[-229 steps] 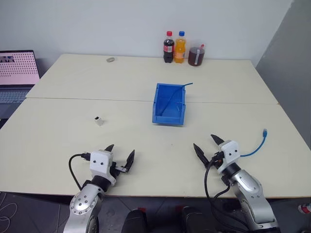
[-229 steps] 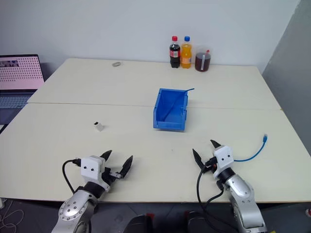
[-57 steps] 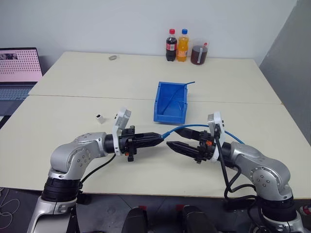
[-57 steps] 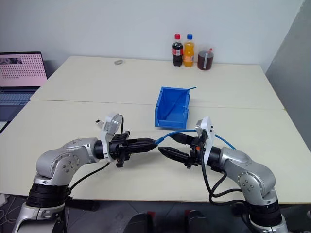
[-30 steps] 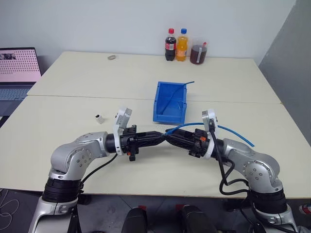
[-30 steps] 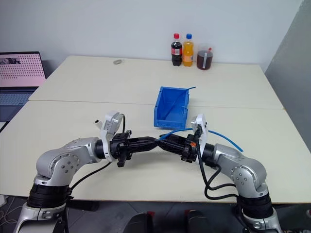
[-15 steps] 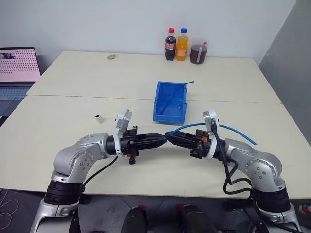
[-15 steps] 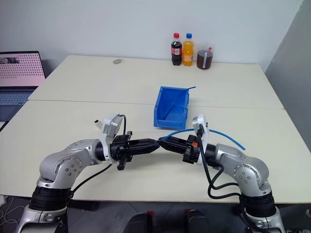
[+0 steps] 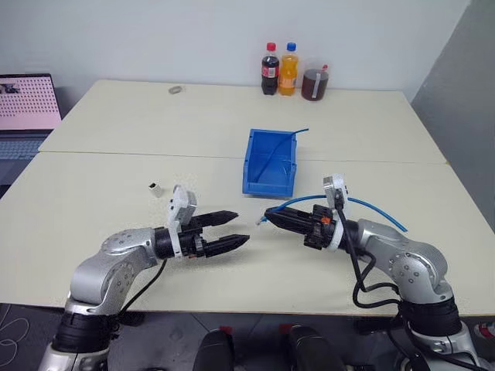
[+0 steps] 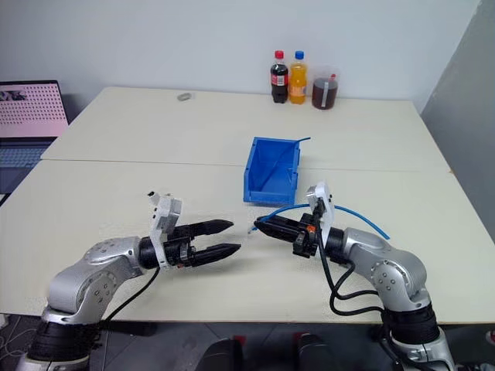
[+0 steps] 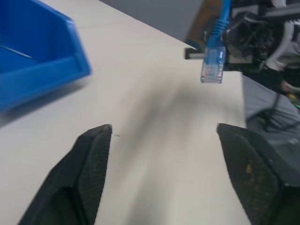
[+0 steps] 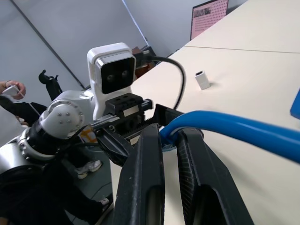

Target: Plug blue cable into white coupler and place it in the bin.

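Left eye view: left gripper (image 9: pixel 234 227) has let go and spread open, leaving the blue cable (image 9: pixel 309 203) pinched in the closed right gripper (image 9: pixel 271 215), so fetching the white coupler (image 9: pixel 156 188) from the table (image 9: pixel 116 131) looks next.

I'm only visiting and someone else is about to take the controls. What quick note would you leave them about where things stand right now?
Left gripper: open, empty, facing the right one.
Right gripper: shut on the blue cable near its clear plug, held above the table.
White coupler: on the table, beyond the left arm, untouched.
Bin: mid-table, holding another thin blue cable.
Done: cable picked up.
Left: fetch coupler, plug in, drop the pair in the bin.
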`<state>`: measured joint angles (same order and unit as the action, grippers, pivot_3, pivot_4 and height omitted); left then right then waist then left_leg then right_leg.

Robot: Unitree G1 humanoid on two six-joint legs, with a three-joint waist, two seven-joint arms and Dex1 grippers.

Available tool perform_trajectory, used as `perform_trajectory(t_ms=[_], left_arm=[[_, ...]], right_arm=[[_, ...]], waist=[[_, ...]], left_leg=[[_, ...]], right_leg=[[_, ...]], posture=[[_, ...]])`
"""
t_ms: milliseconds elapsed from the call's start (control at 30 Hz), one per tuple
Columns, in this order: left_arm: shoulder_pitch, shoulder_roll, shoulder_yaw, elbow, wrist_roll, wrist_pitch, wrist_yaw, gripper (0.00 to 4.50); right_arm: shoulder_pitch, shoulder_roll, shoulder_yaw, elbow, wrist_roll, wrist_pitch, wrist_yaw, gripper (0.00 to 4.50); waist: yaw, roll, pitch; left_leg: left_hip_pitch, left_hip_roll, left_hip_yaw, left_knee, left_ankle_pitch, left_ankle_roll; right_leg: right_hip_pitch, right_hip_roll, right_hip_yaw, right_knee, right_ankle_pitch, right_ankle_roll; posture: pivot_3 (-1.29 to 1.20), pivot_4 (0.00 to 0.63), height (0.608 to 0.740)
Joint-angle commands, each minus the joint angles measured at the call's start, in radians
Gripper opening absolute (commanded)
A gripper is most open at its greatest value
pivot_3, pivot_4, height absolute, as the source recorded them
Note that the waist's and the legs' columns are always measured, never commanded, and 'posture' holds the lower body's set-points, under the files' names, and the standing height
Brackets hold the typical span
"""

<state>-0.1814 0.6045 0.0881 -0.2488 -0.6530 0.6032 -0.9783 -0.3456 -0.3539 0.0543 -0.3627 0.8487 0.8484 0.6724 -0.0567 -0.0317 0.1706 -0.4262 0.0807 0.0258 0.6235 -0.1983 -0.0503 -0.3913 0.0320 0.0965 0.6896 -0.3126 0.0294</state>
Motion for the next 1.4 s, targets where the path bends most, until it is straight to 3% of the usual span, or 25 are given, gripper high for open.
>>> perform_trajectory(t_ms=[33, 200, 367, 667, 1033, 1400], left_arm=[[0.088, -0.043, 0.082, -0.101, 0.008, -0.031, 0.136, 4.50], [0.233, -0.189, 0.107, -0.178, 0.159, -0.097, 0.450, 4.50], [0.257, -0.334, 0.079, -0.196, 0.346, -0.092, 0.761, 4.50], [0.041, -0.542, 0.035, 0.012, 0.579, -0.152, 1.137, 4.50], [-0.181, -0.647, 0.118, 0.210, 0.657, -0.186, 1.397, 4.50], [-0.263, -0.653, 0.140, 0.299, 0.660, -0.210, 1.447, 4.50]], right_arm=[[-0.010, -0.011, -0.024, 0.001, -0.012, -0.038, 0.014, 0.11], [-0.001, -0.028, -0.024, 0.020, -0.031, -0.061, 0.022, 0.11], [-0.003, -0.030, -0.020, 0.030, -0.045, -0.071, 0.029, 0.11], [-0.040, -0.047, -0.016, 0.071, -0.069, -0.082, 0.058, 0.11], [-0.044, -0.053, -0.030, 0.075, -0.082, -0.086, 0.057, 0.11], [-0.039, -0.051, -0.038, 0.068, -0.080, -0.087, 0.041, 0.11]], waist=[[0.000, 0.000, 0.000], [0.000, 0.000, 0.000], [0.004, -0.001, 0.000], [0.014, -0.001, 0.000], [0.026, -0.002, 0.000], [0.028, -0.002, 0.000]], left_leg=[[0.000, 0.000, 0.000, 0.000, 0.000, 0.000], [0.000, 0.000, 0.000, 0.000, 0.000, 0.000], [-0.001, 0.000, -0.002, 0.001, 0.000, 0.000], [-0.001, -0.002, -0.001, 0.002, 0.000, 0.000], [-0.005, -0.002, -0.001, 0.003, 0.000, 0.000], [-0.005, -0.002, -0.001, 0.004, 0.000, 0.000]], right_leg=[[0.000, 0.000, 0.000, 0.000, 0.000, 0.000], [0.000, -0.001, 0.001, -0.002, 0.000, 0.000], [0.001, -0.001, 0.001, -0.002, 0.001, 0.001], [0.002, 0.000, 0.000, -0.003, 0.003, 0.005], [0.002, 0.000, 0.000, -0.008, 0.005, 0.004], [0.002, 0.000, 0.000, -0.008, 0.006, 0.006]], posture=[[0.00, 0.150, 0.740], [0.00, 0.150, 0.740], [0.00, 0.150, 0.740], [0.00, 0.150, 0.740], [0.00, 0.150, 0.740], [0.00, 0.150, 0.740]])
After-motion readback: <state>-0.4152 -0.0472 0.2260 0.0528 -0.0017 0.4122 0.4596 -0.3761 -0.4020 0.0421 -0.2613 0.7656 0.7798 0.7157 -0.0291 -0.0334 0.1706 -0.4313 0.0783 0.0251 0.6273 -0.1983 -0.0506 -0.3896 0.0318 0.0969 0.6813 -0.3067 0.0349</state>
